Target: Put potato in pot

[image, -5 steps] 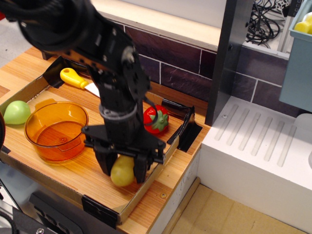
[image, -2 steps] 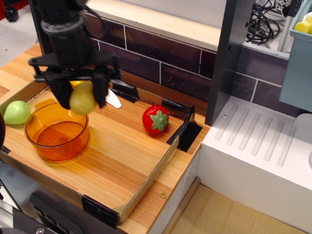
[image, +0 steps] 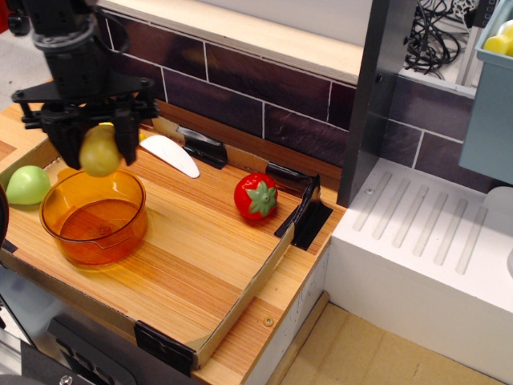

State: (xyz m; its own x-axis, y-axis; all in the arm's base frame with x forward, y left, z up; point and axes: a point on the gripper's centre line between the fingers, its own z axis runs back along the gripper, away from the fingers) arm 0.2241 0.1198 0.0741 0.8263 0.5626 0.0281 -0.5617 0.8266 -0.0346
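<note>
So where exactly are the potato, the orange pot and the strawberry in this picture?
potato [image: 100, 151]: main camera view, middle of its yellowish body, held in the claw [image: 90, 152].
pot [image: 128, 228]: main camera view, front right wall.
strawberry [image: 256, 196]: main camera view, on its red body.

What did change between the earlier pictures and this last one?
The black gripper carried the yellowish-olive oval toy potato from the tray's front edge leftward, above the translucent orange plastic pot, still clamped. The pot, red strawberry and light green round fruit stayed put.
</note>
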